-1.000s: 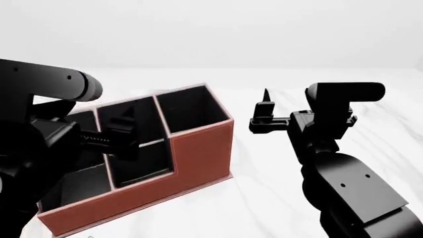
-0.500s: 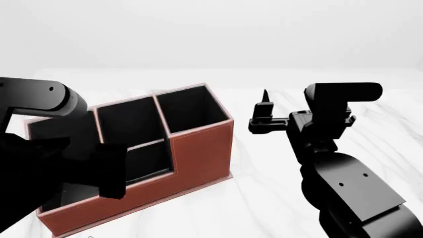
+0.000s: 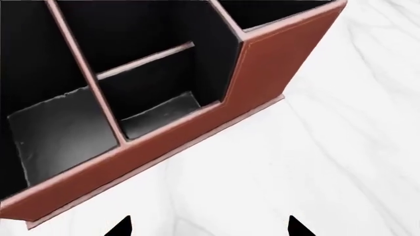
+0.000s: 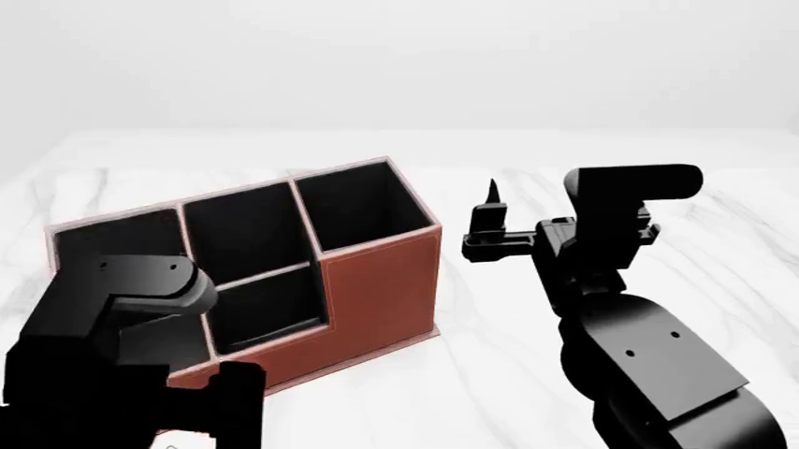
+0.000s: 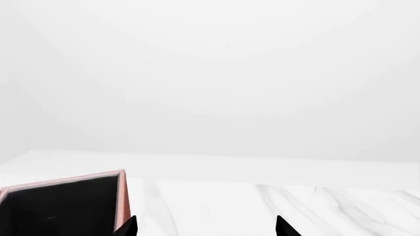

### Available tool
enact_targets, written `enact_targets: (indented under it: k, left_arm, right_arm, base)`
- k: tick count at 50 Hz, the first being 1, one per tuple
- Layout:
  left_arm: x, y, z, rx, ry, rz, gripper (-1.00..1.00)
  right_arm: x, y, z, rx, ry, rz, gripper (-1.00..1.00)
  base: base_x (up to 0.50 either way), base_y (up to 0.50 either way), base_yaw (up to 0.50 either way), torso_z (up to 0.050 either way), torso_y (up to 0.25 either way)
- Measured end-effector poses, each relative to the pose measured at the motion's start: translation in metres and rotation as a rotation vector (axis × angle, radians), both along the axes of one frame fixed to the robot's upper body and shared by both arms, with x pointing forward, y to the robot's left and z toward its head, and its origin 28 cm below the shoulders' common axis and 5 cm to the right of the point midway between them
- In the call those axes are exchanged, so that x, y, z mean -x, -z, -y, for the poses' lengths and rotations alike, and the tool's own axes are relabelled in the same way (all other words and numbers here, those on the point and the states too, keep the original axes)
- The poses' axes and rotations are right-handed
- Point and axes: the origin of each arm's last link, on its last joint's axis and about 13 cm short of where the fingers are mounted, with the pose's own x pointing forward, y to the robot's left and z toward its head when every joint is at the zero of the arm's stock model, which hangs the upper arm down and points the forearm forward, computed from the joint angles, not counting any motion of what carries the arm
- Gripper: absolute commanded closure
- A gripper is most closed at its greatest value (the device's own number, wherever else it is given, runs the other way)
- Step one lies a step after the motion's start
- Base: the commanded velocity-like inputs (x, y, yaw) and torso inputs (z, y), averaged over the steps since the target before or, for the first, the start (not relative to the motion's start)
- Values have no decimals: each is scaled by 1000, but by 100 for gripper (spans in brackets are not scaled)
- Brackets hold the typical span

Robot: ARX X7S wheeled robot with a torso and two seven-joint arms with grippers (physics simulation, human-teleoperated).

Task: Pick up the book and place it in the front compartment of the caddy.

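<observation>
L gripper [image 3: 206, 227] sitting near side of caddy [image 4: 374, 281], tips apart, empty. R gripper [image 5: 206, 226] hovering right of it, prob open too.

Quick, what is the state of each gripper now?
Left gripper: jaws open, holding nothing.
Right gripper: jaws open, holding nothing.

caddy [image 4: 374, 281]: near-left corner behind left arm [image 4: 125, 346] | book: unseen
</observation>
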Motion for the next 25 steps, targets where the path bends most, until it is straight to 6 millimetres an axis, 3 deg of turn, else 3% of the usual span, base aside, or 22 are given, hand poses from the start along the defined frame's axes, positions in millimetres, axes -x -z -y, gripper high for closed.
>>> enact_targets:
  k: [25]
  left_arm:
    - [14, 9, 0, -13, -45, -118, -100]
  right_arm:
    - [-2, 1, 0, 4, 4, -3, -100]
  base:
    - [0, 0, 0, 0, 0]
